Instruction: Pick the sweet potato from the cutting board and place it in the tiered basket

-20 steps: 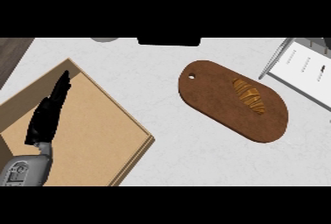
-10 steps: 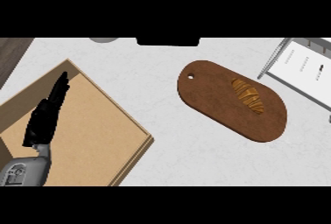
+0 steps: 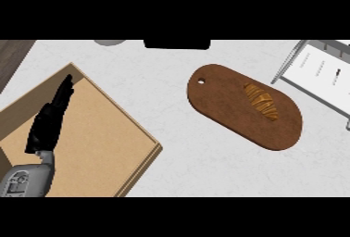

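Head view of the table. Over the last second almost nothing is changing: the left hand point(image 3: 49, 116) is shifting only slightly above the light wooden tray point(image 3: 103, 152) at the near left, while the sweet potato point(image 3: 262, 102) is lying exactly where it was, on the right half of the dark oval cutting board point(image 3: 226, 109). The pick is therefore not yet begun. The left hand is standing with its fingers straight and pressed together, pointing toward the far edge, holding nothing; its grey forearm point(image 3: 26, 181) is entering from the lower left corner. The right hand is not showing. The tiered basket point(image 3: 320, 74), a white wire-framed rack, is sitting at the far right, just beside the cutting board and well apart from the left hand.
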`<move>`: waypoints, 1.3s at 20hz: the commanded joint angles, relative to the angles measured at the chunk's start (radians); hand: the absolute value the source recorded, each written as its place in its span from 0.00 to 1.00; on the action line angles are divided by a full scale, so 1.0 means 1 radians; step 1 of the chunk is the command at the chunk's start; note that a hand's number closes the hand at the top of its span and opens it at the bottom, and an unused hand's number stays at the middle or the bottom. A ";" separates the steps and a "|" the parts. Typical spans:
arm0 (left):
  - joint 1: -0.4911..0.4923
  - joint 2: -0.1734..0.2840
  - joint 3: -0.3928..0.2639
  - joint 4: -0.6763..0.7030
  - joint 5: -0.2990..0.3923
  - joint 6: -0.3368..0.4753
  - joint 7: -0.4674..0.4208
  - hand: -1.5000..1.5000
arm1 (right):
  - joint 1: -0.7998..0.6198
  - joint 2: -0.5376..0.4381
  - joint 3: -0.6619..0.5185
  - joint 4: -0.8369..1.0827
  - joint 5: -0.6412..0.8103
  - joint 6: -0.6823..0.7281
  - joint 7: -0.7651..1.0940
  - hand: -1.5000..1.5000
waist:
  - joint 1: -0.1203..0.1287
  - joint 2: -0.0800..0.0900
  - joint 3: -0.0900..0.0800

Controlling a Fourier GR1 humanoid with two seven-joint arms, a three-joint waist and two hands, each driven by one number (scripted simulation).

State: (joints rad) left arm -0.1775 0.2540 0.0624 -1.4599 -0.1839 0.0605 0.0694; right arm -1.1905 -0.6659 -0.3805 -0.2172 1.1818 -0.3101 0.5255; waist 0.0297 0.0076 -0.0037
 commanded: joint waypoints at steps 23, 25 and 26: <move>0.025 0.017 0.047 -0.018 0.000 -0.021 0.039 0.50 | 0.135 -0.059 -0.158 -0.368 -0.274 -0.075 0.076 0.00 | -0.057 -0.021 0.002; 0.103 0.007 0.054 -0.030 0.008 -0.018 -0.032 0.50 | 0.236 -0.079 -0.205 -0.440 -0.352 -0.029 0.025 0.00 | -0.062 -0.023 0.002; 0.094 -0.013 0.039 -0.017 -0.025 0.017 -0.033 0.50 | 0.276 -0.066 -0.197 -0.489 -0.358 0.009 0.045 0.00 | -0.076 -0.027 0.002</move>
State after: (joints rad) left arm -0.1099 0.2591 0.1090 -1.4783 -0.1854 0.0509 0.0578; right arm -0.9971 -0.7186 -0.5518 -0.5884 0.8877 -0.3914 0.5404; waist -0.0256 -0.0126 -0.0015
